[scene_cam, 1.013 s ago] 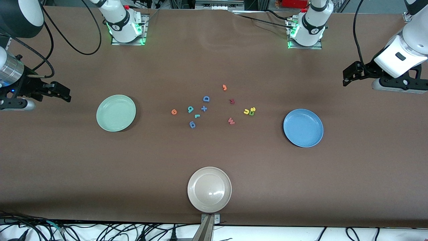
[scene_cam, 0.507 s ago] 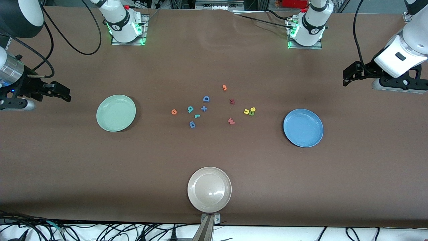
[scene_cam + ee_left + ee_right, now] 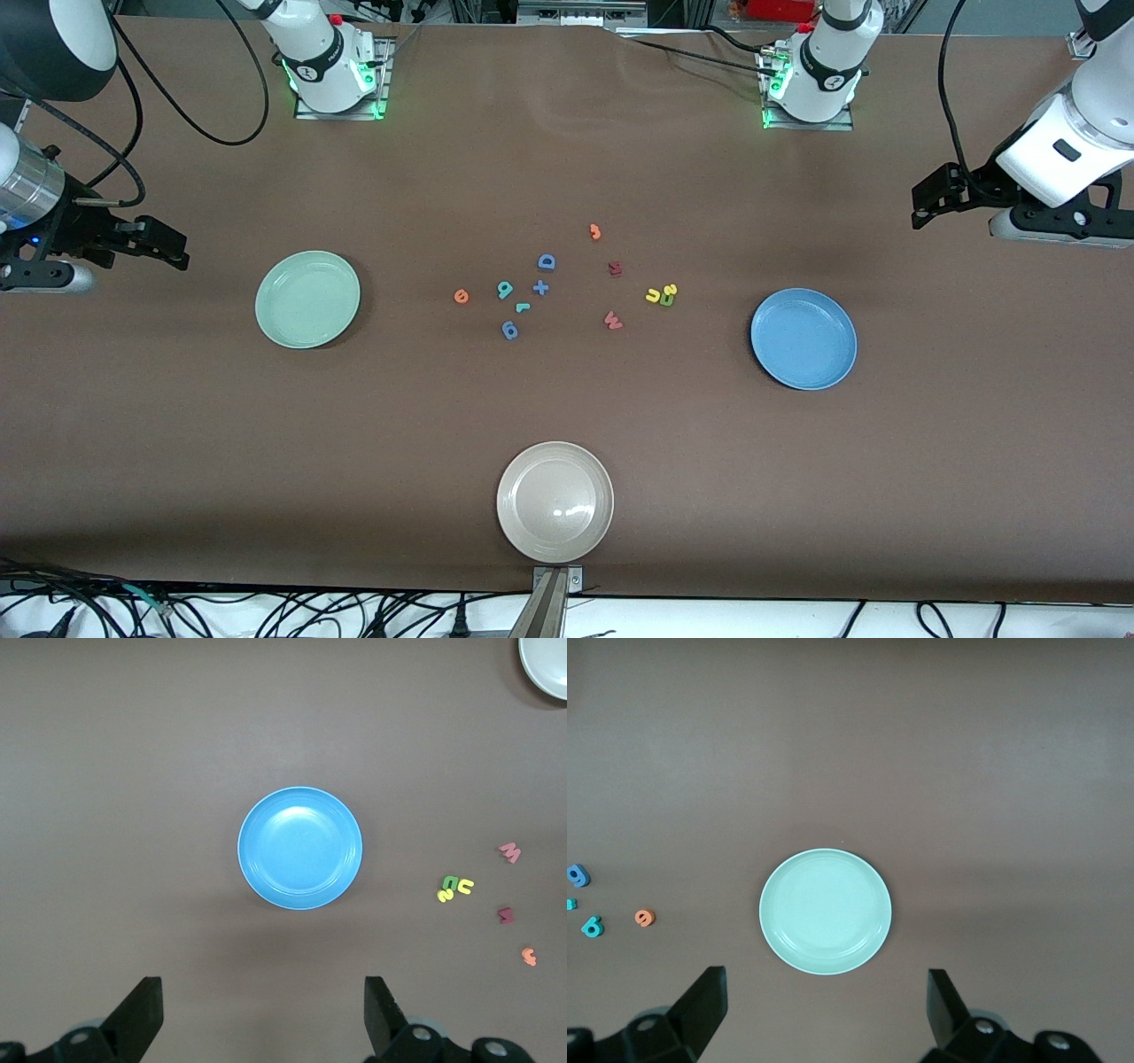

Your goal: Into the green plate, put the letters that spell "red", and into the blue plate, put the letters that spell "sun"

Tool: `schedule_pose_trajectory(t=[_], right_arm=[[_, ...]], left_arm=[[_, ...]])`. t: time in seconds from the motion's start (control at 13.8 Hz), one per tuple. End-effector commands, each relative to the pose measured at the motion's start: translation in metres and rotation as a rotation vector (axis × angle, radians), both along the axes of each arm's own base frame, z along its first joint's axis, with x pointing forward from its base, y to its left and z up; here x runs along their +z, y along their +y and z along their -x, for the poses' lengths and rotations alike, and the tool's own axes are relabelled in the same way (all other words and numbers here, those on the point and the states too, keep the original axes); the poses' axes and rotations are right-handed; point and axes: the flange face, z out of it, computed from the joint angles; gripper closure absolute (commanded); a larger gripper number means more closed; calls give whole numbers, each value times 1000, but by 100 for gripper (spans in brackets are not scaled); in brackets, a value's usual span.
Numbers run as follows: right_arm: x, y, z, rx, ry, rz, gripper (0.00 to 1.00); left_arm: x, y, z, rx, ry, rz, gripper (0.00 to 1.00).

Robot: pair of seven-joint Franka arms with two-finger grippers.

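While both plates are bare, the left pincer [image 3: 921, 206] and right pincer [image 3: 173, 251] are held spread wide and empty at the surface's ends. The s, u, n cluster [image 3: 662, 295] touches together at nine o'clock of the blue plate [image 3: 803, 338]; two letters may be pinched together. The e, d, r letters [image 3: 504, 295] at three o'clock of the green plate [image 3: 307, 299] lie beside blue decoys [image 3: 542, 274]; mis-selection is a risk.

The pale green plate [image 3: 307, 299] sat empty toward my right arm's end, the blue plate [image 3: 803, 338] empty toward my left arm's. Between them lay the orange e [image 3: 461, 296], teal d [image 3: 504, 289] and teal r [image 3: 523, 307], and nearer the blue plate the yellow u [image 3: 653, 296], yellow s [image 3: 671, 289] and olive n [image 3: 665, 300] clustered touching.
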Motion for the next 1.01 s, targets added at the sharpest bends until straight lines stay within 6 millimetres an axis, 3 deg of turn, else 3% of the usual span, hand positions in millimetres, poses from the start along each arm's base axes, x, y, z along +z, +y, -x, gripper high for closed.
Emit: schedule_pose_trajectory(t=[0.0, 0.65, 0.94], right_arm=[[1, 0, 4, 2, 3, 2, 0], [0, 0, 4, 2, 5, 1, 0], [1, 0, 4, 2, 5, 3, 0]], left_arm=[[4, 1, 5, 15, 6, 33, 0], [-5, -1, 1, -2, 23, 32, 0], [-22, -24, -2, -41, 70, 30, 0]])
